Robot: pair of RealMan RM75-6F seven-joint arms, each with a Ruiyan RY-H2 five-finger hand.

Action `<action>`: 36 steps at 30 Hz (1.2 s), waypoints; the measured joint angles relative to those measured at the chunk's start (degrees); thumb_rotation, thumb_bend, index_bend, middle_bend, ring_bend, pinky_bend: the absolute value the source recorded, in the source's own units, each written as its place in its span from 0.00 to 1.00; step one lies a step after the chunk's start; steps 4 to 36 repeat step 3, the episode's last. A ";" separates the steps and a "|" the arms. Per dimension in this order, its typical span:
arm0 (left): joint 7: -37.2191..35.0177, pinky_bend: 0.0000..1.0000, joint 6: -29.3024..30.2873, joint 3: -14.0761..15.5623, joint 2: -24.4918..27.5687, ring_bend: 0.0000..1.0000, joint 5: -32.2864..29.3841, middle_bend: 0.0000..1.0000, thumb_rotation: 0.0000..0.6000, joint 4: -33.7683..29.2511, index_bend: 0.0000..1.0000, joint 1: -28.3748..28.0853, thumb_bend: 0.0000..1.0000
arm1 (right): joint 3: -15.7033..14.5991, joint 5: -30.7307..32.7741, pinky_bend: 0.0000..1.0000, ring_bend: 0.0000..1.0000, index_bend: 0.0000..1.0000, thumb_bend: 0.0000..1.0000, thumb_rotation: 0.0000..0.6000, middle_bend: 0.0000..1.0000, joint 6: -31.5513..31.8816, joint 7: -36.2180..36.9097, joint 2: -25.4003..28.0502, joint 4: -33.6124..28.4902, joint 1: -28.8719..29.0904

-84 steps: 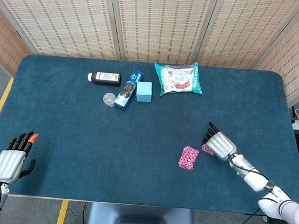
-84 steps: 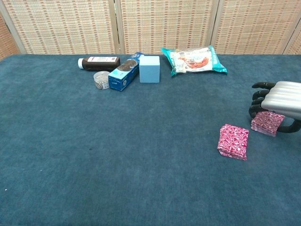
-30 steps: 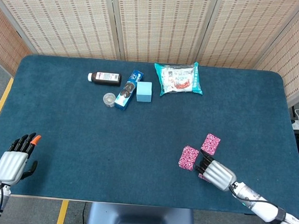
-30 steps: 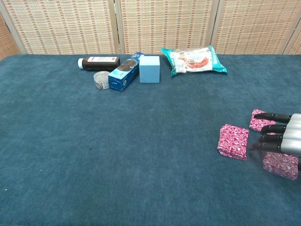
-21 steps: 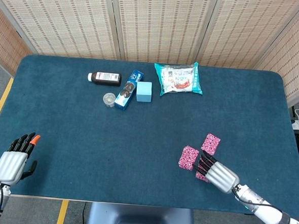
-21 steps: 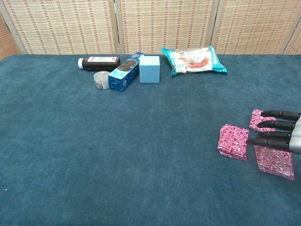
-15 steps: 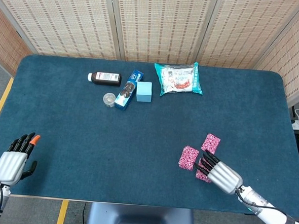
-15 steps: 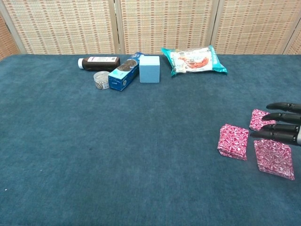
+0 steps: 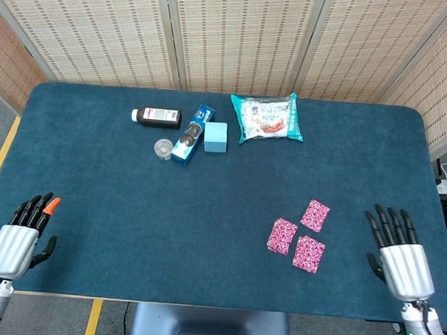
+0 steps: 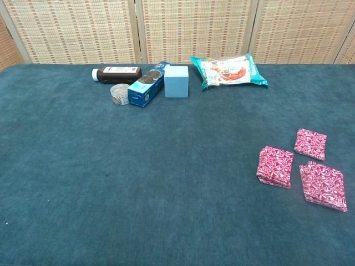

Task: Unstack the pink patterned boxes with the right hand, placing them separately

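Three pink patterned boxes lie apart on the blue cloth at the right. One pink box (image 9: 282,236) (image 10: 275,165) sits furthest left, a second pink box (image 9: 315,215) (image 10: 310,143) lies behind it to the right, and a third pink box (image 9: 308,253) (image 10: 323,185) lies nearest the front edge. My right hand (image 9: 398,253) hovers at the table's right front corner, fingers spread, holding nothing, well clear of the boxes. My left hand (image 9: 20,235) hovers open at the left front corner. Neither hand shows in the chest view.
Along the back stand a brown bottle (image 9: 157,117), a small round tin (image 9: 163,149), a blue biscuit box (image 9: 193,133), a light blue cube (image 9: 215,137) and a teal snack bag (image 9: 267,117). Woven screens close off the far side.
My right hand let go of the third pink box, drew back to the right front corner and left the chest view. That box now lies flat. The left hand barely moved.
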 measured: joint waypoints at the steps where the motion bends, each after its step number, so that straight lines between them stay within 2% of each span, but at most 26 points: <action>1: -0.34 0.13 0.29 0.03 -0.18 0.00 0.31 0.00 1.00 0.38 0.00 0.07 0.47 | 0.15 0.95 0.00 0.00 0.00 0.23 1.00 0.00 -0.25 0.91 0.37 -0.27 -0.59; 36: -0.52 0.13 0.48 0.02 -0.47 0.00 0.44 0.00 1.00 0.84 0.00 0.19 0.47 | 0.42 1.31 0.00 0.00 0.00 0.23 1.00 0.00 -1.12 1.58 0.81 -0.48 -0.88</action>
